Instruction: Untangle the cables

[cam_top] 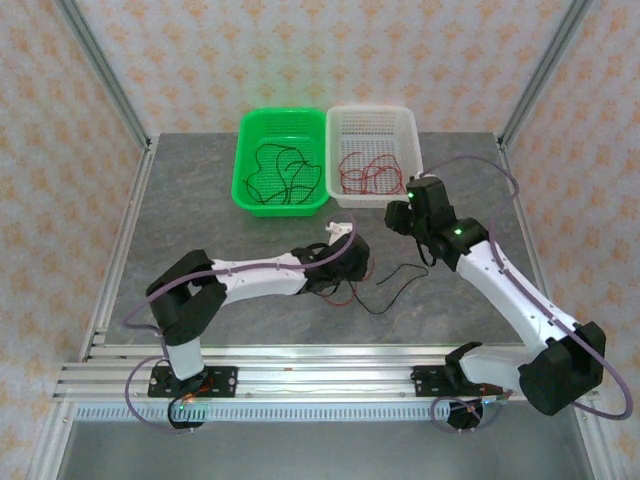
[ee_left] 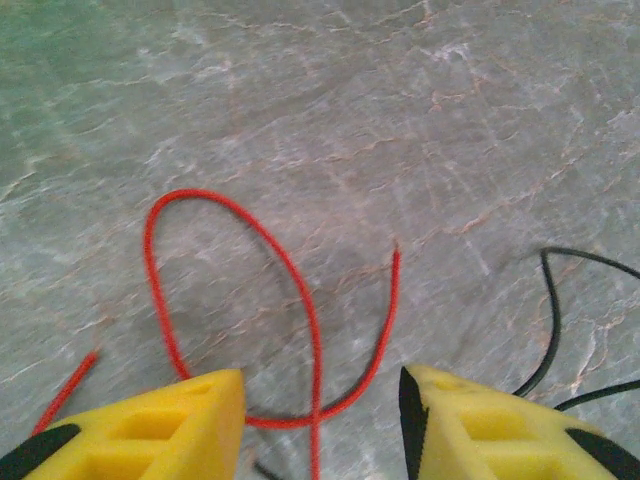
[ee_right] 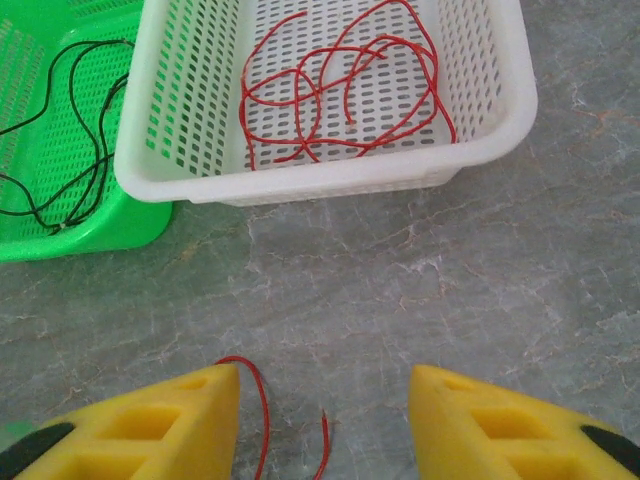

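Presently the grey table (cam_top: 200,190) carries the remaining tangle near its middle, between the two arms and well short of the baskets at the far edge. The green basket (cam_top: 238,180) holds black cables (ee_right: 60,130). The white basket (ee_right: 330,180), touching it on the right, holds red cables (ee_right: 340,110). Sorting is judged largely done.

The left gripper (ee_left: 321,382) sits low over the table with fingers spread. A loop of red cable (ee_left: 290,275) lies between them, not pinched. The right gripper (ee_right: 325,372) hangs near the white basket, fingers likewise apart and pinching nothing. A red strand (ee_right: 262,400) shows beside its left finger; whether it rests on the table or drapes from the finger cannot be told.

Risks noted:
- The red loop crosses itself inside the left jaws, so a closure may trap two runs and tighten the loop on lifting.
- A black cable (ee_left: 553,310) lies just beside the right-hand finger and may be dragged along.
- The wire is thin and may slip the pads
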Robot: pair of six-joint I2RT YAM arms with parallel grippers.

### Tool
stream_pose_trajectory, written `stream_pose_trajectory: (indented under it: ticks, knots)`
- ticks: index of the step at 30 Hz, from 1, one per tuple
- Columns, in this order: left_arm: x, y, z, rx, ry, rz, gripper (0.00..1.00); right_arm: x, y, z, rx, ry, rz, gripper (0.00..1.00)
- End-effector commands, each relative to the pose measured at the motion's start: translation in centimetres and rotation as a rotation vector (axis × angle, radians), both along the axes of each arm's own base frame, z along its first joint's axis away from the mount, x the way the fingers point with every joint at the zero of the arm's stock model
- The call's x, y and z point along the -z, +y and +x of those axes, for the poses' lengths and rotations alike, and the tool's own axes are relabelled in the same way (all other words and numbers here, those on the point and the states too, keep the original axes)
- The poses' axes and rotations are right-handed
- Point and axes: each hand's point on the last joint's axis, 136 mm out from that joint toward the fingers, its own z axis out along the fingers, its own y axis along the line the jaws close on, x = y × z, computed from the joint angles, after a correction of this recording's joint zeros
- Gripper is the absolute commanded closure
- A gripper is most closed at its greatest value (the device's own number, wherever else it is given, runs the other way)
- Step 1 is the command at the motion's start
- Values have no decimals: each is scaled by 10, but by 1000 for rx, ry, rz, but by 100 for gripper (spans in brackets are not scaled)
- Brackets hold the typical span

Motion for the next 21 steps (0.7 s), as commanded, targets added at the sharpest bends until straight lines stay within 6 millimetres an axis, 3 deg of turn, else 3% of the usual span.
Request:
stream_pose_trajectory:
  ticks: [1, 6, 14, 21]
  knots:
    - [6, -12, 3, 34, 13, 42, 56, -11, -10, -4, 46, -47, 10, 53]
    - [35, -7, 8, 23, 56, 164, 58, -15, -17, -11, 62, -61, 2, 53]
    - [58, -7, 7, 26, 97, 219, 59, -24, -27, -20, 83, -88, 0, 53]
    - [64, -6, 10, 16, 87, 230, 77, -30, -30, -24, 88, -100, 5, 53]
